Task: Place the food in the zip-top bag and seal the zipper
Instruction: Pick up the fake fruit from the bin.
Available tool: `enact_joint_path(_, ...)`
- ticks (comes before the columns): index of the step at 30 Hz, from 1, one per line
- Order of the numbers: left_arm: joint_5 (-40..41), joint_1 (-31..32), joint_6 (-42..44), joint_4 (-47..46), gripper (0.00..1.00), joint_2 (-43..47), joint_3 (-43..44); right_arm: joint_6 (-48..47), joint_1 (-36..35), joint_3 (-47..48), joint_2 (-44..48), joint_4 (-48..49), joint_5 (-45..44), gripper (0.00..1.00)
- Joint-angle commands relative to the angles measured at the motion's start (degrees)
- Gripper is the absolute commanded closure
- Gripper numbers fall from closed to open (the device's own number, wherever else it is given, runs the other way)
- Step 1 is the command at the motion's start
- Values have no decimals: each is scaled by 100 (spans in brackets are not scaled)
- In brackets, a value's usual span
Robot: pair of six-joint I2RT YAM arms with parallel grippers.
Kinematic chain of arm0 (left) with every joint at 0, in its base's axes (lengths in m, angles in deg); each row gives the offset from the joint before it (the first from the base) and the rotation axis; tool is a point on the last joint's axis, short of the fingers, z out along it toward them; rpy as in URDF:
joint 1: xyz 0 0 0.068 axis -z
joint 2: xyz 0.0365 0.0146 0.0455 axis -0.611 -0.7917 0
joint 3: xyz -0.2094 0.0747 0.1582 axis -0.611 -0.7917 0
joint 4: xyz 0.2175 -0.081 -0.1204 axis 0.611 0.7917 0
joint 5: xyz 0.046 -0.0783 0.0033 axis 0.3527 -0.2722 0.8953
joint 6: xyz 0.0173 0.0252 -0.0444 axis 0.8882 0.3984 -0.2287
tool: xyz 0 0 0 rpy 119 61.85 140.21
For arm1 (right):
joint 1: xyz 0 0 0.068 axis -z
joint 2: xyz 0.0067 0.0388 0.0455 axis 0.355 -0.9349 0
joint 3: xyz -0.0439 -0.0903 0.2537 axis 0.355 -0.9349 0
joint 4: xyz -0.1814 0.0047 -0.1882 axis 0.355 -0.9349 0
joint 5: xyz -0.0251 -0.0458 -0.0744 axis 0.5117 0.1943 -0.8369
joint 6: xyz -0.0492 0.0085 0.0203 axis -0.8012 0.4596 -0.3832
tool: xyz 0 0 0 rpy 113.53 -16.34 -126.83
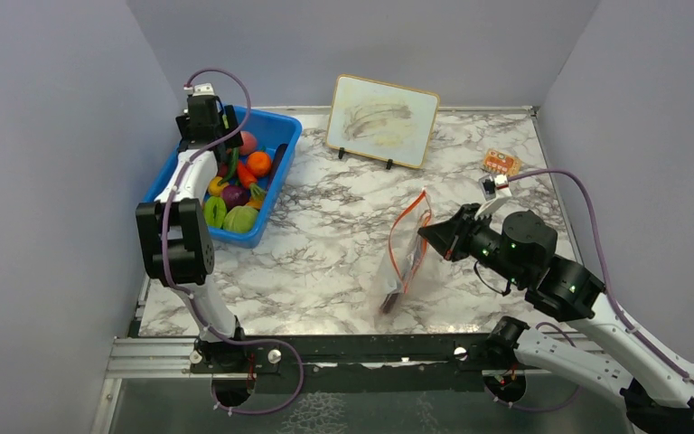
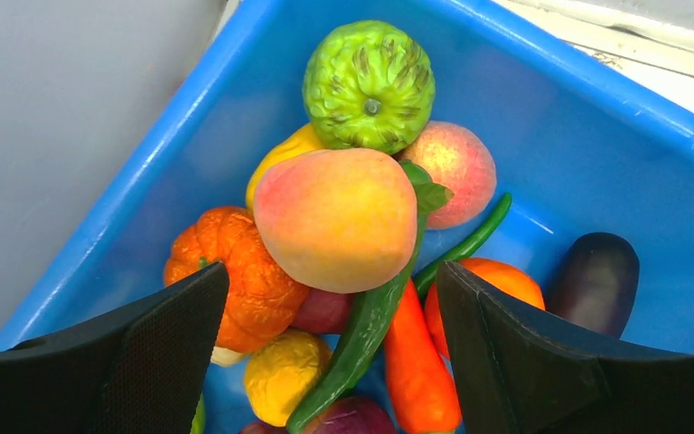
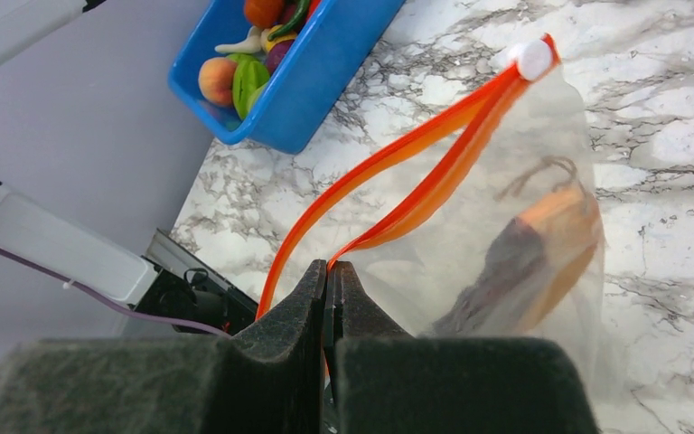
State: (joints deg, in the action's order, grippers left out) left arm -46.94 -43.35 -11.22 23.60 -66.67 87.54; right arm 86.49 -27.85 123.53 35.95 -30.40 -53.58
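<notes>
A: Over the blue bin (image 1: 278, 181), left gripper (image 2: 332, 280), fingers?
B: Wide apart, holding nothing. They hang above the pile in the bin, one on each side of a peach (image 2: 334, 217) in the wrist view, not touching it.
A: What else is in the bin?
B: Bumpy green fruit (image 2: 369, 86) on top of the heap, second peach (image 2: 456, 167) just beside it. Orange pumpkin (image 2: 235, 271), long green pepper (image 2: 361, 334), carrot (image 2: 416, 371), and an eggplant (image 2: 596, 280) near the bin's wall. All loose, none lifted.
A: Bag?
B: Clear bag (image 1: 407, 267) hangs above the marble table (image 1: 325, 262), well to the right of the bin and apart from it. Its mouth is open. The two halves of the orange zipper (image 3: 398, 154) spread apart and meet at the white slider (image 3: 534, 58) at one end.
A: Right gripper?
B: Right gripper (image 3: 330, 271) is closed tight, pinching one side of the zipper strip partway along the mouth.
A: Anything inside the bag?
B: One reddish-brown meat slice (image 3: 529, 249), seen through the plastic. No other food in there.
A: Rest of the table?
B: Framed board (image 1: 382, 119) stands propped to the right of the bin, by the back wall. Small orange packet (image 1: 500, 163) sits farther right of the bin, past the board.
</notes>
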Motion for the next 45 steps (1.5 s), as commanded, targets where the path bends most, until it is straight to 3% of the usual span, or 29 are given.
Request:
enact_joint_path(1,-211,-85,29,-57,11,-287,307,113,4,-3,61,213,72,99)
enact_joint_path(6,-626,-195,64,-174,8,-504,336,113,4,122,-5,213,108,99)
enact_joint_path(12,-443,-240,188,-132,9,-763,512,105,4,120,4,223,81,99)
enact_joint_path(20,-520,-270,185,-239,29,-852,602,143,4,-238,141,473,-64,99)
enact_joint_path(32,-716,-266,-114,-9,49,244,20,-308,4,-34,-142,368,-33,99)
enact_joint_path(45,-2866,-231,-877,659,52,1715,-369,-1113,4,1028,-643,-74,175,99)
